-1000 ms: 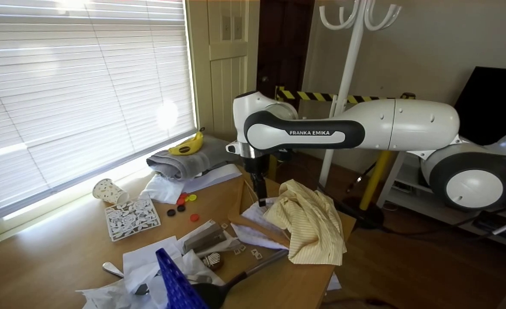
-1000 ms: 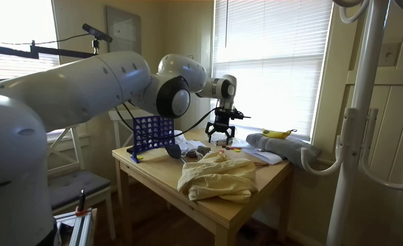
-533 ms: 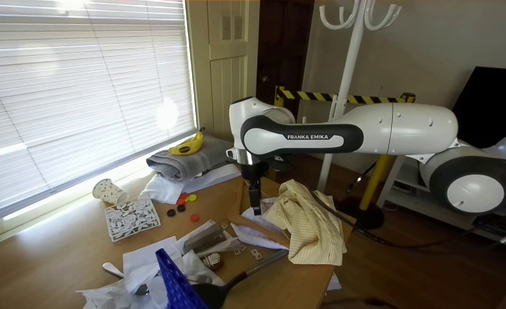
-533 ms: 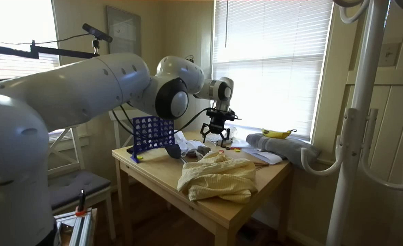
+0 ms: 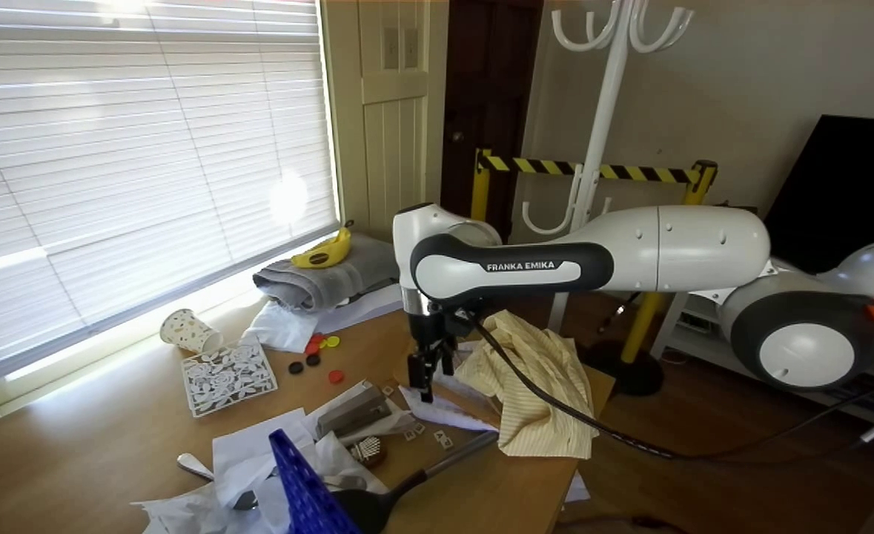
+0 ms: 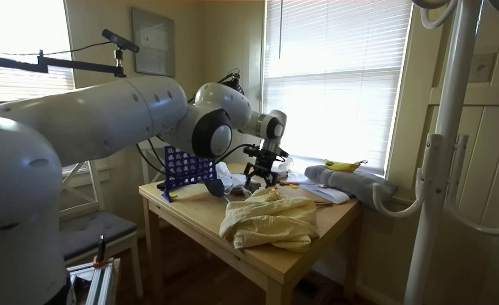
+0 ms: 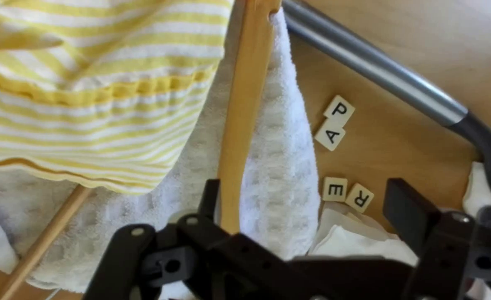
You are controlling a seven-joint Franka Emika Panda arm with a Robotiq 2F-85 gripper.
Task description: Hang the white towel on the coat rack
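The white towel lies on the table with a wooden hanger on it. A yellow striped cloth covers part of both. The towel also shows in an exterior view; in the other exterior view I cannot make it out behind the cloth. My gripper is open and empty above the towel's edge, one finger over the hanger and the other over the table. It also shows in both exterior views. The white coat rack stands beyond the table, with curved hooks.
A spatula handle, letter tiles and crumpled white paper lie beside the towel. A blue game grid stands on the table. A grey folded towel with a yellow banana pouch lies by the window.
The arm has come down, and the gripper has moved lower and to the left in both exterior views, turning clearly. It stays open. The towel and cloth have not moved.
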